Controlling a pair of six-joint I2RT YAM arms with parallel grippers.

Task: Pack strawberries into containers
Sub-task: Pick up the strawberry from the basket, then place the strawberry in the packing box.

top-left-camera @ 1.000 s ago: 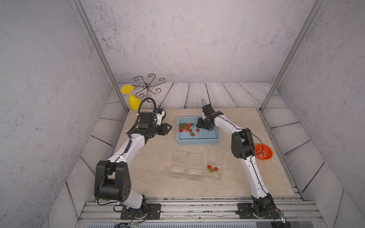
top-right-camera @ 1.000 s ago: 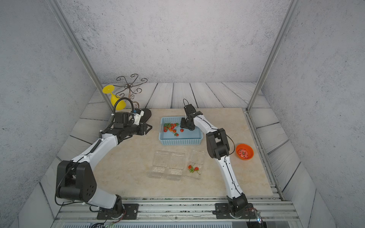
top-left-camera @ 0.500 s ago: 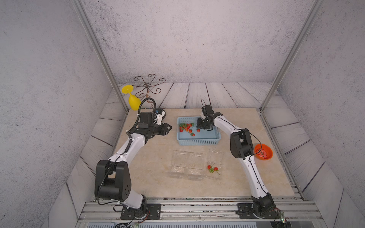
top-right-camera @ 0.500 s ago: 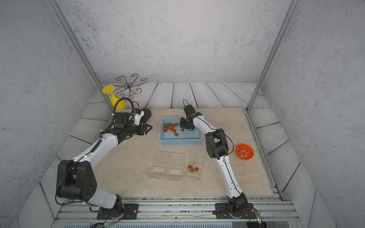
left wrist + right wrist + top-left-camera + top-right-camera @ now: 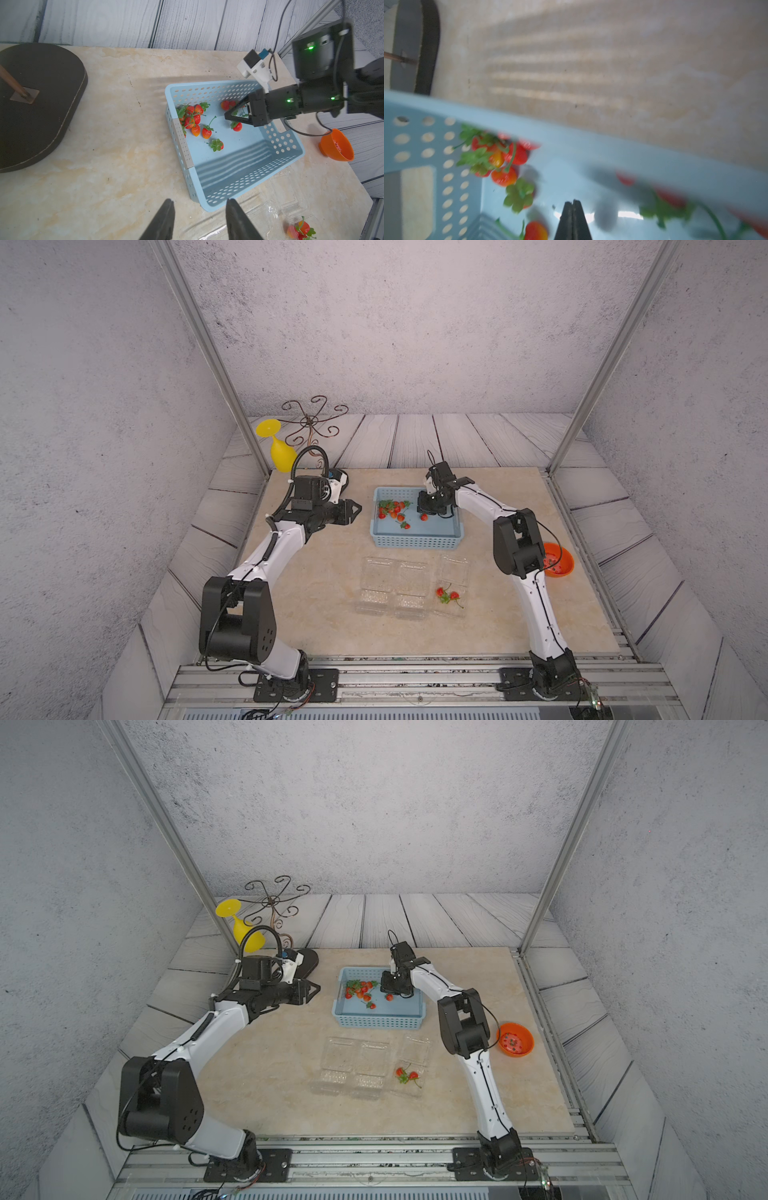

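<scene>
Several red strawberries (image 5: 390, 508) (image 5: 359, 988) (image 5: 192, 120) (image 5: 500, 158) lie in the light blue basket (image 5: 415, 545) (image 5: 380, 1023) (image 5: 239, 185). My right gripper (image 5: 421, 511) (image 5: 387, 991) (image 5: 225, 116) (image 5: 572, 201) reaches down into it, shut, with nothing visible between its tips; one berry (image 5: 236, 126) lies just beside them. Three clear containers (image 5: 376, 585) (image 5: 411, 589) (image 5: 453, 585) lie open in front of the basket. The right-hand one holds a small bunch of strawberries (image 5: 446, 595) (image 5: 406, 1075). My left gripper (image 5: 357, 509) (image 5: 316, 988) (image 5: 200, 200) hovers left of the basket, open and empty.
An orange bowl (image 5: 557, 560) (image 5: 515, 1039) (image 5: 336, 145) sits at the right edge of the mat, to the right of the right arm's elbow. A yellow goblet (image 5: 280, 452) and a wire stand (image 5: 313, 420) on a dark base (image 5: 31, 104) stand at the back left.
The right gripper's jaws have closed inside the basket. Both arms stay about where they were.
</scene>
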